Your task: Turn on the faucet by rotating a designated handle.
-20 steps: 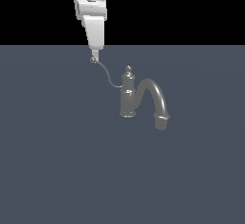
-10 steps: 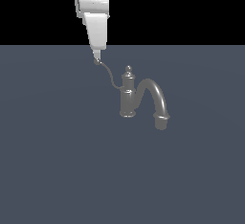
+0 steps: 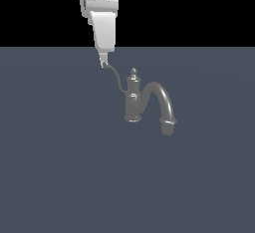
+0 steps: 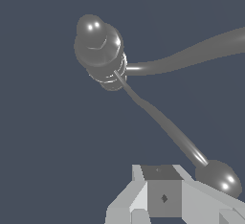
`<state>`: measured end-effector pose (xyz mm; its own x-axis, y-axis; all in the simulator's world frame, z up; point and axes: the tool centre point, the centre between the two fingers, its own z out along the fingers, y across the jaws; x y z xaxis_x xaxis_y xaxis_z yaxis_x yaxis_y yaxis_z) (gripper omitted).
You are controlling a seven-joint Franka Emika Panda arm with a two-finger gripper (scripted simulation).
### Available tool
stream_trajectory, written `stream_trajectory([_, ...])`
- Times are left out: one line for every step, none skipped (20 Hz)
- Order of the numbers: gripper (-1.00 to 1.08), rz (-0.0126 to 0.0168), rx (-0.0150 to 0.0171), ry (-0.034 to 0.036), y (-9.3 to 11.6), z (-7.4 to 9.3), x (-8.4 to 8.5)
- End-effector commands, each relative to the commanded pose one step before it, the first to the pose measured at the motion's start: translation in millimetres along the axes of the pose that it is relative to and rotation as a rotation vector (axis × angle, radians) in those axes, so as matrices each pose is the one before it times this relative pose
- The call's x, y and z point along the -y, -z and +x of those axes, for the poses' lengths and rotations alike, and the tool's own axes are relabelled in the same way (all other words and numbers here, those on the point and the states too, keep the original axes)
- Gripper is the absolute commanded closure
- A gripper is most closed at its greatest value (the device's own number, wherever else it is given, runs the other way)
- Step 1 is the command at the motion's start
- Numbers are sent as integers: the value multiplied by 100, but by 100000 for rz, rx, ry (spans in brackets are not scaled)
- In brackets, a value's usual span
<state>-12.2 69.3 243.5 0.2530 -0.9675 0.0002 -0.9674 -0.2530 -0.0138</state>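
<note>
Your white gripper (image 3: 104, 63) touches thin grey wire handle (image 3: 117, 80) ball tip on small grey metal faucet (image 3: 133, 100); finger spread untellable; rotation seemingly yours to do.

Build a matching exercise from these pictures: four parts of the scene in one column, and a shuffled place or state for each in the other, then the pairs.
Column one:
1. handle
2. spout
3. finial
4. gripper

Column two:
A. thick arch ending in a flared mouth
B. white, reaching down from above
C. thin curved lever with a ball tip
D. round knob atop the faucet body

Pairs: 1-C, 2-A, 3-D, 4-B
</note>
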Motion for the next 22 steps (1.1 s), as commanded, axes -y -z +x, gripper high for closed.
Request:
stream_trajectory([108,-511,-60,-271,9,768,-941])
stream_trajectory([108,-68,8,12,-23,273,-294])
stream_trajectory([108,0,0,0,15,279,-313])
stream_trajectory([108,-83,10,15,-30,275,-294])
stream_trajectory([108,-48,6,9,-11,279,-305])
stream_trajectory([108,-48,6,9,-11,281,-307])
stream_trajectory([108,0,0,0,15,287,-321])
stream_trajectory([108,-67,8,13,-21,284,-306])
stream_trajectory([108,-48,5,9,-10,287,-313])
stream_trajectory([108,-48,5,9,-10,289,-315])
stream_trajectory([108,0,0,0,15,295,-330])
stream_trajectory([108,-67,7,14,-20,292,-314])
stream_trajectory([108,-48,5,10,-10,296,-322])
stream_trajectory([108,-48,5,10,-9,298,-324])
stream_trajectory([108,-67,6,14,-19,299,-321])
stream_trajectory([108,0,0,0,15,308,-342])
stream_trajectory([108,-67,5,15,-18,305,-326])
stream_trajectory([108,-48,3,11,-8,310,-334])
stream_trajectory([108,-48,1,11,-7,314,-337])
stream_trajectory([108,-48,-1,11,-6,319,-340])
stream_trajectory([108,0,0,0,0,0,0])
stream_trajectory([108,807,-100,1678,213,-1111,811])
